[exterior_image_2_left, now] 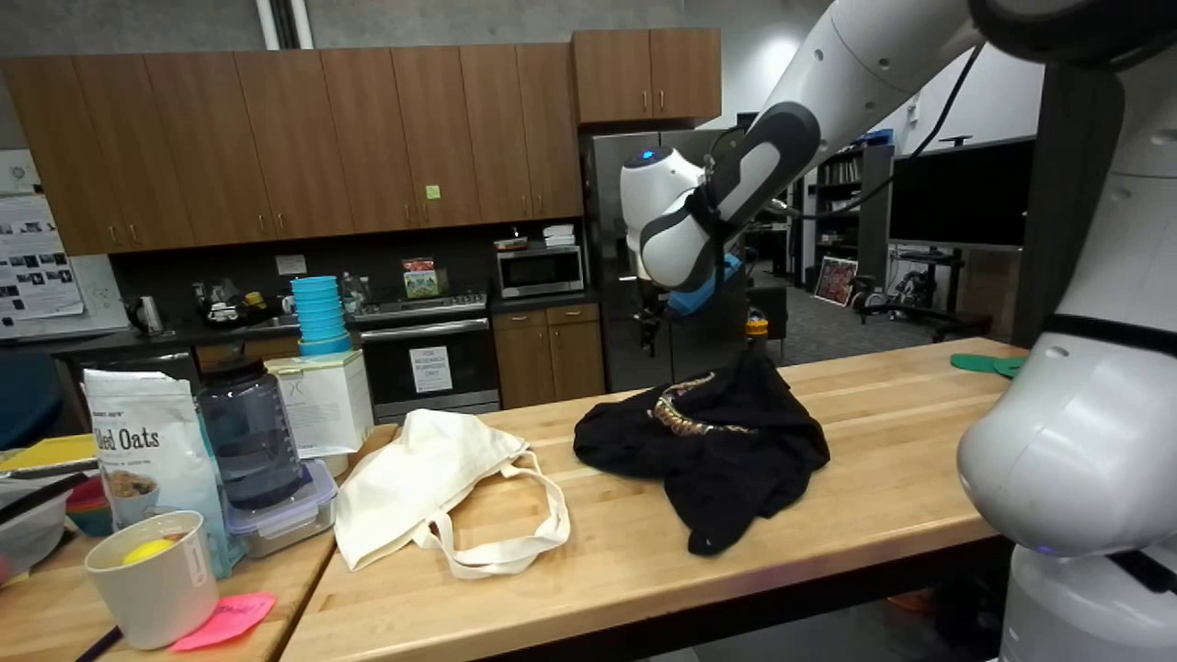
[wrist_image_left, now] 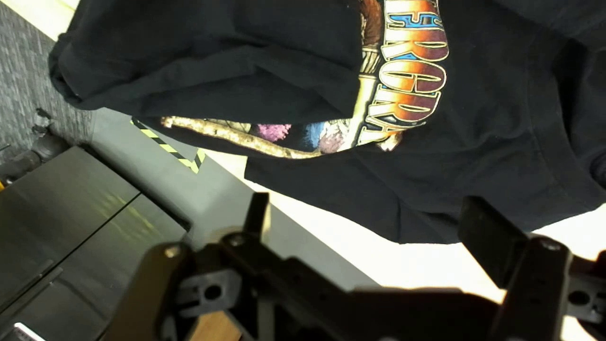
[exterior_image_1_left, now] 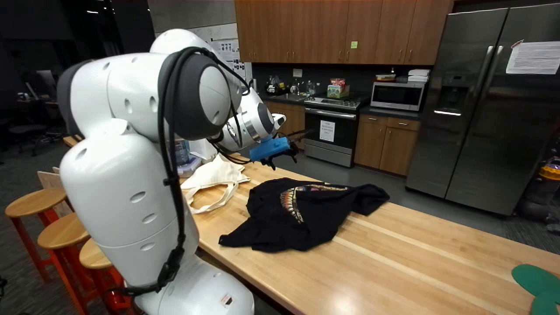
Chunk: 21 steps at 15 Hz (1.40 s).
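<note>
Cabinets (exterior_image_2_left: pixel 340 138) rise beyond my tabletop (exterior_image_1_left: pixel 415 262), where a crumpled black shirt (exterior_image_1_left: pixel 315 214) lies. My end effector (wrist_image_left: pixel 364 208) hangs raised near it, jaws spread wide. A cream tote bag (exterior_image_2_left: pixel 423 478) lies beside the shirt, an oats pouch (exterior_image_2_left: pixel 147 450) stands past that, and green flat pieces (exterior_image_1_left: pixel 534 279) rest opposite.

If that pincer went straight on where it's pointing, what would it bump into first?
Probably the black shirt: the open pincer points down toward it. Depth is unclear, though, so it might reach the wooden table instead.

An oats bag (exterior_image_2_left: pixel 152 446) stands beside a jug (exterior_image_2_left: pixel 250 437); a microwave (exterior_image_1_left: pixel 396 96) tops the counter (exterior_image_1_left: pixel 393 114).
</note>
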Motion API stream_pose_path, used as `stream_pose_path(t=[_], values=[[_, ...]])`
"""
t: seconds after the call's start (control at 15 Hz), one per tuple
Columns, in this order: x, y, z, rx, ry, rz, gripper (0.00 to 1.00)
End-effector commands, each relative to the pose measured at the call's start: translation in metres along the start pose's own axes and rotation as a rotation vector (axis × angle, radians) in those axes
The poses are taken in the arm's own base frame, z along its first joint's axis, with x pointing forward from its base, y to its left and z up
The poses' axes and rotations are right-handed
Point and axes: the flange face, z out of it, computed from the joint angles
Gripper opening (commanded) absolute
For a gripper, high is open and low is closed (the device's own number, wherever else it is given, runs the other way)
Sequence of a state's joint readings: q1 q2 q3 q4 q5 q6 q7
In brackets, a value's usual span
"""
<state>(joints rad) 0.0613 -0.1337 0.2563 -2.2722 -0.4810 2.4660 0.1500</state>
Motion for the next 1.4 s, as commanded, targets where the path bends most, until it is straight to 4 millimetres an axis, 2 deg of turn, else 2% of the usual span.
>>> stream_pose_path(t=[0.0, 0.2, 0.6, 0.8, 1.07, 1.33], values=[[0.014, -0.011, 0.028, 0.036, -0.028, -0.018, 1.00], [0.020, -0.027, 0.045, 0.057, -0.055, -0.042, 1.00], [0.034, -0.073, 0.084, 0.094, -0.122, -0.111, 1.00], [0.036, -0.086, 0.104, 0.095, -0.163, -0.132, 1.00], [0.036, -0.087, 0.124, 0.089, -0.203, -0.135, 1.00], [0.032, -0.074, 0.141, 0.071, -0.230, -0.104, 1.00]])
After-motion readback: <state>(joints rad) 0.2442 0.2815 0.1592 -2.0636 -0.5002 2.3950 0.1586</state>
